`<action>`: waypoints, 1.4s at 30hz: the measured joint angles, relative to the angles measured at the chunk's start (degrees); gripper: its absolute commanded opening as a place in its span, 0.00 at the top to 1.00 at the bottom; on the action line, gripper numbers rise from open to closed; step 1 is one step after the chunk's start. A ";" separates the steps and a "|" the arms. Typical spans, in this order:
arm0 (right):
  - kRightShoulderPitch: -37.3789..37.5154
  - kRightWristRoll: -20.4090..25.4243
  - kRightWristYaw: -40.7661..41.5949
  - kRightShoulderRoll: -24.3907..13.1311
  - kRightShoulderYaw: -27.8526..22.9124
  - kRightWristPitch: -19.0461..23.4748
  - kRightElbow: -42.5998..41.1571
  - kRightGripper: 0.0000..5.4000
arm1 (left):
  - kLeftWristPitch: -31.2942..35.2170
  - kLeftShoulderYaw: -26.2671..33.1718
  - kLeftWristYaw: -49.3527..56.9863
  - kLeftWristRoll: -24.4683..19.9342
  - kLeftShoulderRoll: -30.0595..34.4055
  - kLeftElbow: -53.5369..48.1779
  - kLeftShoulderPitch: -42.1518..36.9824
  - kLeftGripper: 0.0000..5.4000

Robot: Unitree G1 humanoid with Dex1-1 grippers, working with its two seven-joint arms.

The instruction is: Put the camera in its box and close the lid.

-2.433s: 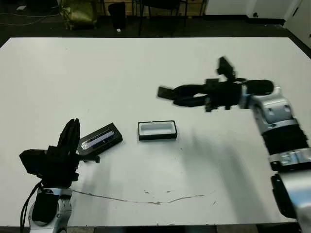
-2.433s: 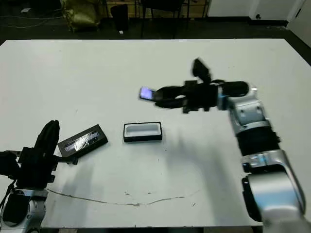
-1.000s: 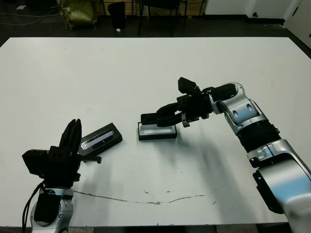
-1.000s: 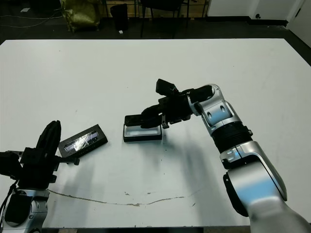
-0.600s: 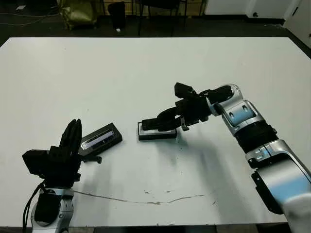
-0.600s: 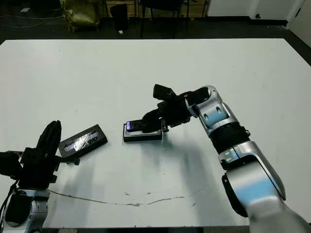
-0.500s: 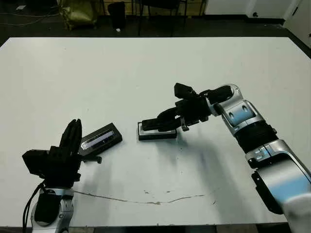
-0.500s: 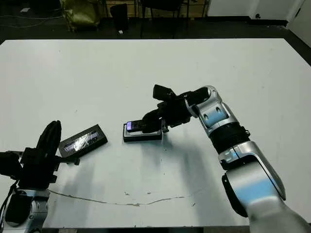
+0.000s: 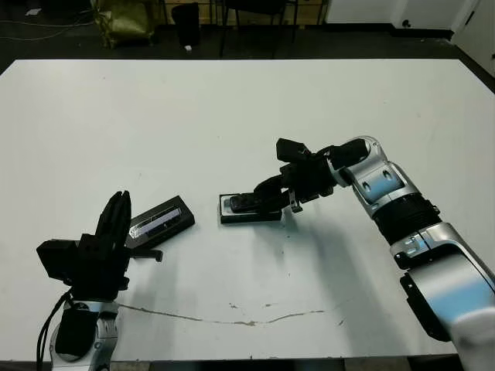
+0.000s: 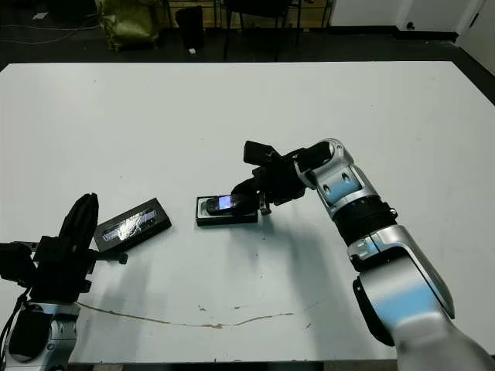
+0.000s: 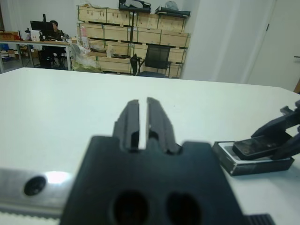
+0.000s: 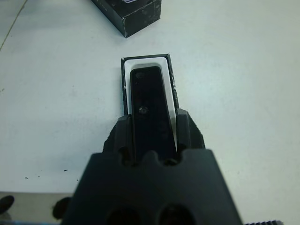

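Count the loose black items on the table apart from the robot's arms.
3: the box at centre, the camera in the right gripper over it, the lid beside the left gripper.

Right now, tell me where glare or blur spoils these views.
Right eye view: a bluish glint on the camera and on the lid strip. Left wrist view: the left hand body is blurred and the box soft. Right wrist view: the near hand body is blurred.

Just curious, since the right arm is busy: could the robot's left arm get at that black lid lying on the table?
Probably yes. The lid lies beside the left tool, with only bare table between them; the right tool is over at the box.
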 measured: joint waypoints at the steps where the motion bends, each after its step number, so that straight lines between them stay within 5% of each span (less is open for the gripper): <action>1: 0.00 -0.01 -0.01 0.04 0.00 -0.05 0.04 0.87 | -0.06 0.00 -0.06 -0.03 0.00 0.06 0.00 1.00; 42: 0.12 -1.51 -2.43 2.86 1.14 2.74 -1.32 0.87 | -0.56 -0.32 0.01 -0.26 -0.07 0.23 0.48 1.00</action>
